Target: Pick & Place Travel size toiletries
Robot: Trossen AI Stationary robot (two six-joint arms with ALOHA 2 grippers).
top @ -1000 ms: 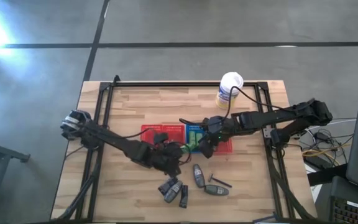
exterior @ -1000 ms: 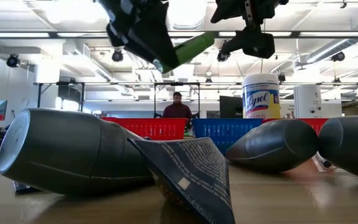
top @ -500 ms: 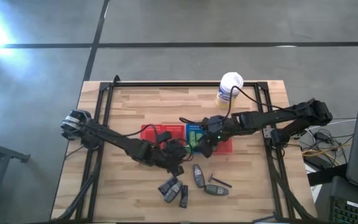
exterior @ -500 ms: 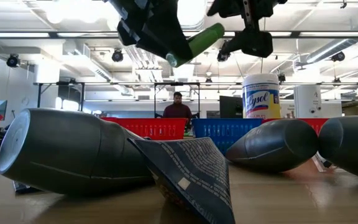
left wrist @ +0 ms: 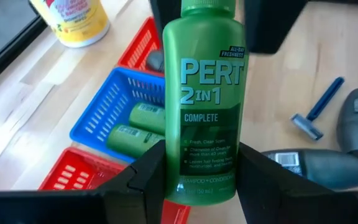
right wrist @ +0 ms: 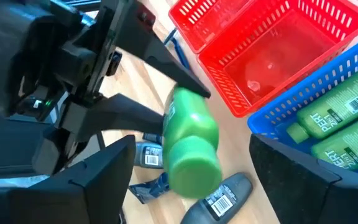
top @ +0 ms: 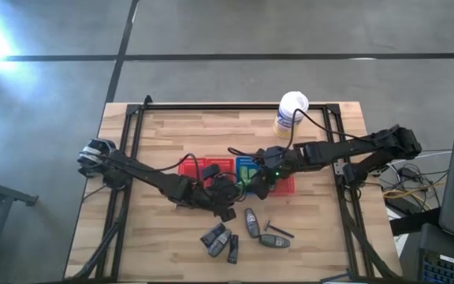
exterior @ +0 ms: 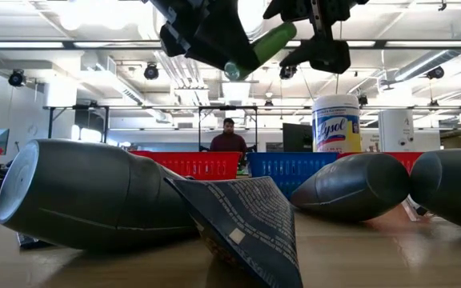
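Note:
My left gripper [left wrist: 201, 167] is shut on a bright green bottle [left wrist: 209, 93] and holds it in the air near the blue basket [left wrist: 95, 121]. That basket holds two more green bottles [left wrist: 143, 116]. In the high view the left gripper [top: 225, 193] is just left of my right gripper [top: 257, 183]. The right gripper [right wrist: 191, 146] is open above the baskets and faces the held bottle [right wrist: 192, 146] without touching it. Dark grey oval tubes [top: 251, 221] and a thin razor [top: 279, 229] lie flat on the table nearer the front edge. My left gripper pinches the green bottle between its two fingers [left wrist: 145, 177], on the lower part of the body [left wrist: 209, 177] across the bottom of the printed label. The bottle is lifted clear of the table. It points away from the gripper along the fingers, tilted upward in the low view [exterior: 264, 46].
A red basket [top: 197, 168] sits left of the blue basket [top: 247, 172], and another red one [top: 286, 183] sits to its right. A large white tub [top: 292, 110] stands near the far edge. A black frame [top: 128, 126] rims the table. A person stands in the room beyond.
My left gripper has carried the green bottle toward the table's right and slightly toward the far edge, rising a little. It is now closer to the blue basket and the right gripper. The hold has stayed shut.

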